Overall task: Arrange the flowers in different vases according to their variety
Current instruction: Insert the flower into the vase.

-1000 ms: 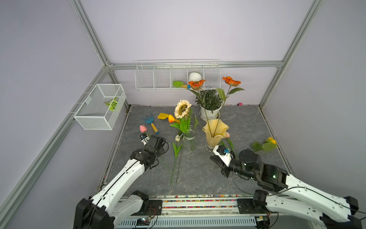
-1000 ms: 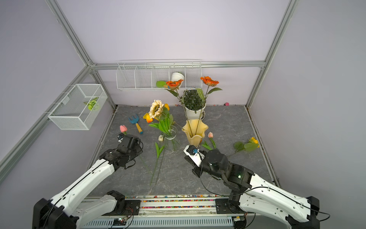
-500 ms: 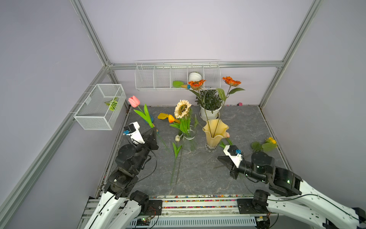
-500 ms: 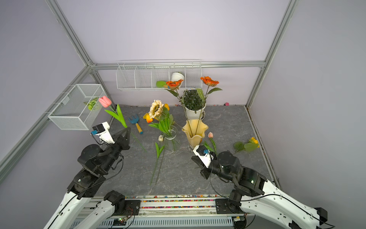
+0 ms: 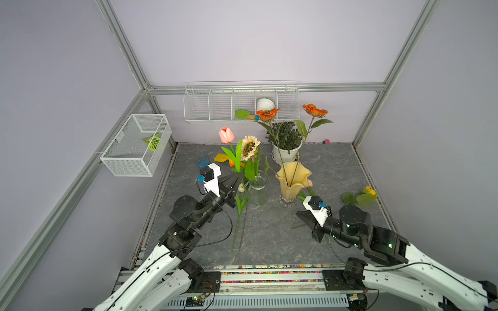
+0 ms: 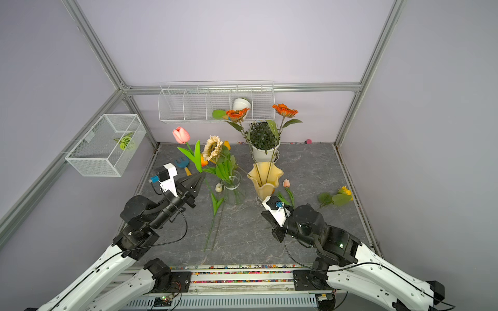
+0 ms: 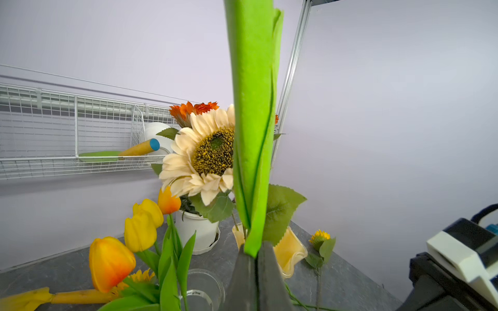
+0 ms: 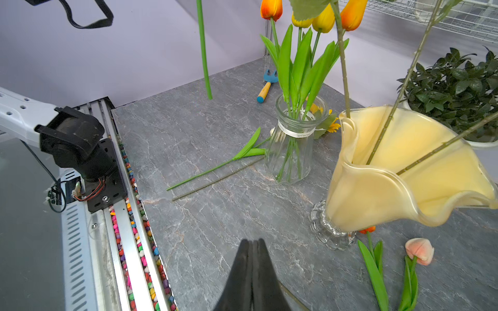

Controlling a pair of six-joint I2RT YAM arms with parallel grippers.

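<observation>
Tulip (image 5: 226, 135), pink bud, green leaves, upright in left end effector (image 5: 238, 180)

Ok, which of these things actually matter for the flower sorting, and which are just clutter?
Job: pink tulip in the left gripper; clear vase holding orange and yellow tulips; yellow vase; orange flowers; cream sunflower; white tulip, peach tulip and small yellow sunflower on the table.
Lying about: potted plant; blue rake; wire rack; mesh basket.
</observation>
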